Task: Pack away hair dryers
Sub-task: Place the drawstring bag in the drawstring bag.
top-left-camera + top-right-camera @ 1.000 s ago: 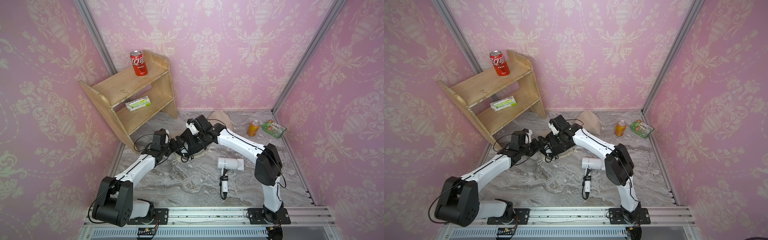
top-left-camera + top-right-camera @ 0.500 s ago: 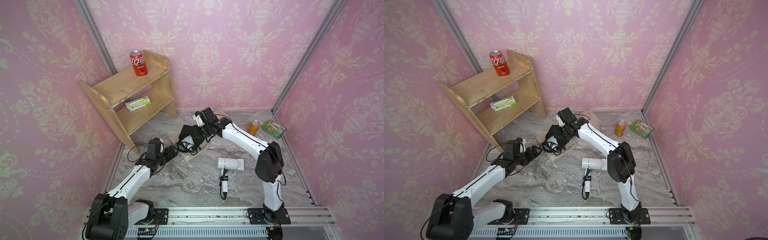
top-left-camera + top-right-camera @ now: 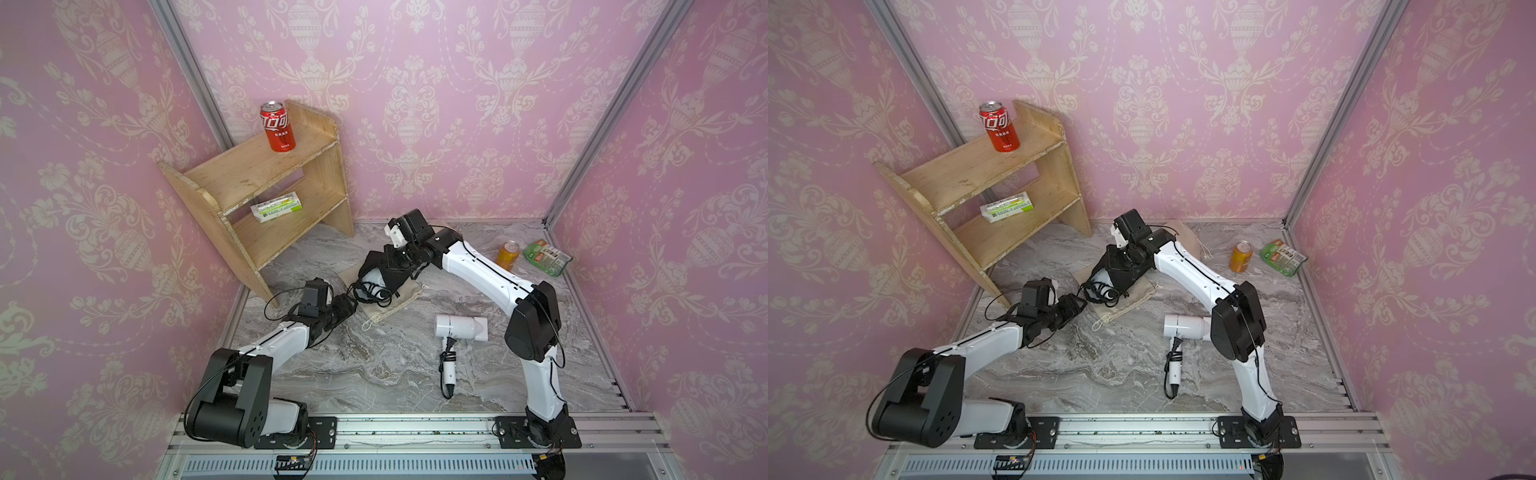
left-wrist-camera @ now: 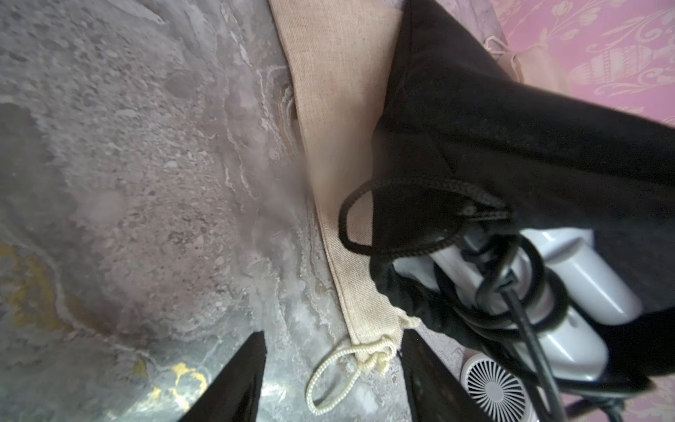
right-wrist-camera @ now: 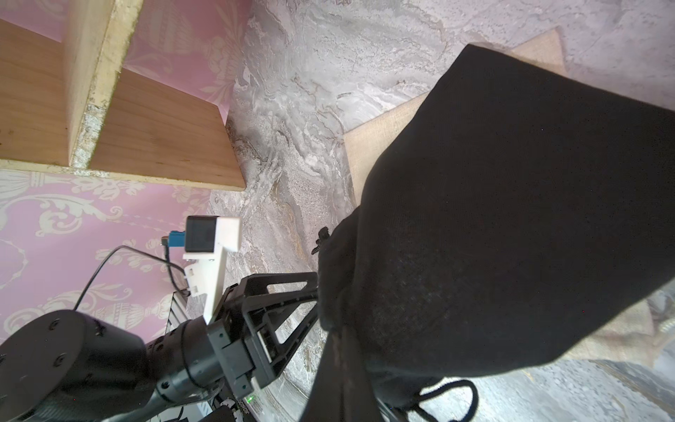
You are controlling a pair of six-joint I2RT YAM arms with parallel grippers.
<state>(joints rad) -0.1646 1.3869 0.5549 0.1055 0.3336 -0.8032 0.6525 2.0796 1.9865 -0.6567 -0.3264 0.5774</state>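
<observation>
A white hair dryer (image 3: 374, 276) (image 3: 1102, 278) (image 4: 584, 277) sits partly inside a black pouch (image 3: 392, 276) (image 3: 1125, 276) (image 4: 475, 128) (image 5: 511, 219), its black cord spilling from the mouth. My right gripper (image 3: 395, 259) (image 3: 1121, 259) (image 5: 343, 350) is shut on the pouch's fabric and holds it over a flat beige pouch (image 3: 399, 299) (image 4: 339, 91). My left gripper (image 3: 347, 305) (image 3: 1077, 305) (image 4: 332, 350) stands open just in front of the pouch mouth, holding nothing; the beige drawstring lies on the table between its fingers. A second white hair dryer (image 3: 459, 326) (image 3: 1183, 326) lies on the table, cord trailing forward.
A wooden shelf (image 3: 266, 199) stands at the back left with a red can (image 3: 277, 126) on top and a green-white packet (image 3: 276, 206) below. An orange can (image 3: 509, 255) and a green packet (image 3: 547, 257) sit at the back right. Another beige pouch (image 3: 1185, 239) lies behind the right arm.
My left gripper has drawn back from the pouch mouth toward the front left, and its jaws have narrowed. The right gripper has shifted back with the black pouch.
</observation>
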